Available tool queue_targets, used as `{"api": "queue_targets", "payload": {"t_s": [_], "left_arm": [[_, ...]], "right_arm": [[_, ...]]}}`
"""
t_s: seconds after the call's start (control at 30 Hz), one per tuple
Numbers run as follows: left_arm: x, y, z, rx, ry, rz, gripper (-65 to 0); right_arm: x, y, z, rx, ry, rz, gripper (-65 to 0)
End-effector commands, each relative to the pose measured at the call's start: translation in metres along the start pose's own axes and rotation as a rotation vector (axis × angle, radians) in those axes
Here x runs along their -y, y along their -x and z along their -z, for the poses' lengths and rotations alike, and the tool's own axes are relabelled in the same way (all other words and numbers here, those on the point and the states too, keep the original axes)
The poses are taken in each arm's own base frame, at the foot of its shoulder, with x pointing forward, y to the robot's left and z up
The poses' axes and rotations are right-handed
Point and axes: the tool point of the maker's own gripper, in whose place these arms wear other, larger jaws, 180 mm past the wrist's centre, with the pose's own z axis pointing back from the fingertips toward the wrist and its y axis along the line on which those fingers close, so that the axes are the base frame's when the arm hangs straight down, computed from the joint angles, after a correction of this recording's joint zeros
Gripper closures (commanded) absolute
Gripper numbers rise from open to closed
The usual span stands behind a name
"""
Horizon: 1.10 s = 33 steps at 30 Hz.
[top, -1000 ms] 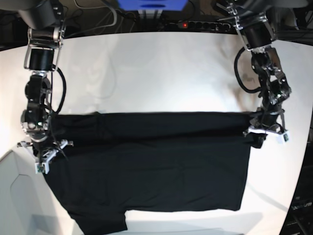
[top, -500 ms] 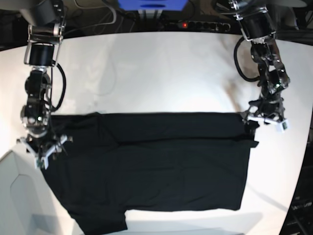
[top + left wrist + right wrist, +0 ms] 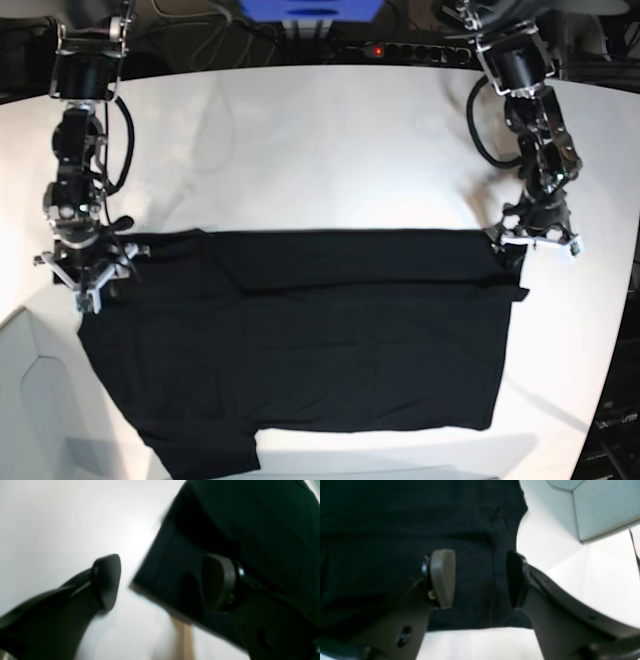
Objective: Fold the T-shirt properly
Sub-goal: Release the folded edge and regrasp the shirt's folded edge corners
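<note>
Black T-shirt (image 3: 300, 330) lies flat on the white table (image 3: 320, 150), top edge folded over, with the left gripper (image 3: 533, 240) and right gripper (image 3: 88, 277) at its top corners, jaws wide, holding nothing, probably just letting go.

Bright overhead light washes the white table (image 3: 320, 150) with glare. The base view bows at its edges. Both wrist views are soft, the left one badly blurred; arm shadows stay faint.
</note>
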Motion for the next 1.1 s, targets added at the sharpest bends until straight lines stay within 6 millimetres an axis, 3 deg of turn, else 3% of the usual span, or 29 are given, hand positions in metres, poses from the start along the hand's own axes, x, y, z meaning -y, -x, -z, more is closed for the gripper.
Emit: {"api": "queue_targets", "payload": {"t_s": [0.0, 0.07, 0.23, 0.27, 0.37, 0.43, 0.63, 0.7, 0.93, 1.07], "left_arm": [[0.000, -0.004, 0.000, -0.004, 0.006, 0.002, -46.7], [0.001, -0.004, 0.000, -0.005, 0.006, 0.001, -38.1], [0.002, -0.002, 0.000, -0.008, 0.008, -0.003, -2.8], [0.002, -0.002, 0.000, -0.008, 0.007, -0.004, 0.0], [0.002, -0.002, 0.000, -0.008, 0.006, -0.002, -2.0], [0.001, -0.001, 0.000, -0.010, 0.003, 0.000, 0.0], [-0.002, -0.001, -0.001, -0.009, -0.003, -0.002, 0.0], [-0.002, 0.001, -0.001, -0.013, -0.003, 0.000, 0.0], [-0.004, 0.002, -0.001, -0.014, -0.007, 0.000, 0.0], [-0.004, 0.001, -0.002, -0.012, -0.008, -0.001, 0.0]], "right_arm": [[0.021, -0.012, -0.003, 0.039, 0.047, -0.004, -35.8], [0.033, -0.002, -0.005, 0.019, 0.073, 0.013, -37.4], [0.076, 0.035, -0.001, -0.070, 0.150, 0.066, -40.2], [0.082, 0.038, 0.001, -0.072, 0.161, 0.069, -40.2], [0.097, 0.051, 0.007, -0.079, 0.183, 0.080, -40.2], [0.102, 0.063, 0.010, -0.097, 0.187, 0.083, -40.2], [0.100, 0.081, 0.014, -0.117, 0.180, 0.093, -40.2], [0.101, 0.075, 0.013, -0.100, 0.182, 0.091, -40.1], [0.110, 0.021, -0.006, 0.046, 0.214, 0.061, -40.5], [0.110, 0.017, -0.006, 0.057, 0.213, 0.061, -40.5]]}}
